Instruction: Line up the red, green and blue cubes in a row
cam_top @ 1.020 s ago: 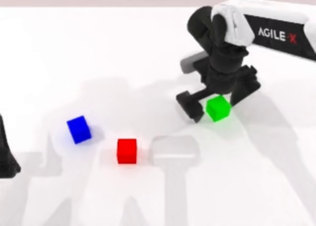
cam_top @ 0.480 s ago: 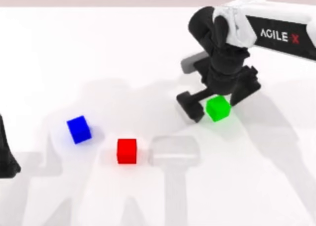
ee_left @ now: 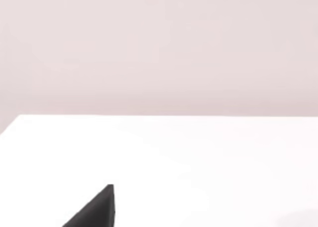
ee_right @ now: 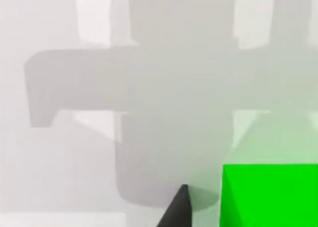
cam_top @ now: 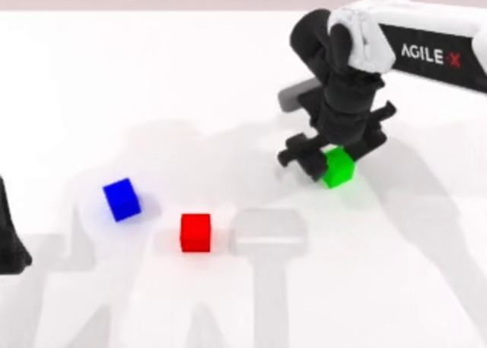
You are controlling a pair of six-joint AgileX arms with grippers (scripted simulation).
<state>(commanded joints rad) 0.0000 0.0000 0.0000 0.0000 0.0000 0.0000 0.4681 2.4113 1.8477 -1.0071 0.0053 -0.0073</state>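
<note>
Your right jaws [cam_top: 332,159] just squeezed in on the green cube [cam_top: 338,167].
It sits up and right of the red cube [cam_top: 195,232]; blue cube [cam_top: 122,199] waits left.

Right gripper [cam_top: 329,159] sits clamped on the green cube [cam_top: 338,167]; red cube [cam_top: 195,232] and blue cube [cam_top: 122,199] lie well left, left arm [cam_top: 11,241] parked at the edge.

Three views: one overhead, two wrist-mounted

The table [cam_top: 190,74] is seen from above, both arms at its sides. The left wrist view is aimed low across the bare surface toward the far edge and wall. The right wrist view is held close to the surface; the green cube [ee_right: 268,194] is shared with the top view [cam_top: 337,167]
</note>
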